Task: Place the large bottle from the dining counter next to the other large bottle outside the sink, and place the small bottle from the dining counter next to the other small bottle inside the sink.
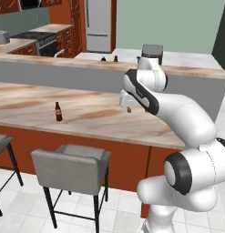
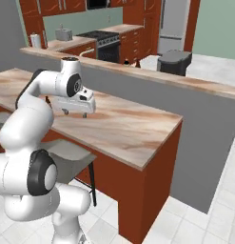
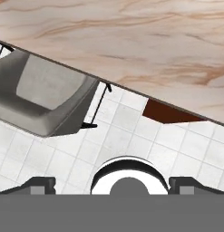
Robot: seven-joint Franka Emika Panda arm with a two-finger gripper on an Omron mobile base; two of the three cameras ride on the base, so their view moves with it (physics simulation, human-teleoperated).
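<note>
A dark brown bottle with a red label and narrow neck, which I take for the large bottle, stands upright on the marbled dining counter toward its left. My gripper hangs over the floor just in front of the counter's edge, well to the right of that bottle. The gripper is open with nothing between its fingers. In the hand view the gripper looks down past the dining counter edge, fingertips wide apart. The small bottle, the sink and the bottles by it are out of view.
A grey cushioned stool stands in front of the counter, below the gripper in the hand view. Past a grey raised ledge two small dark bottle tops show, too small to identify. A dark bin stands behind.
</note>
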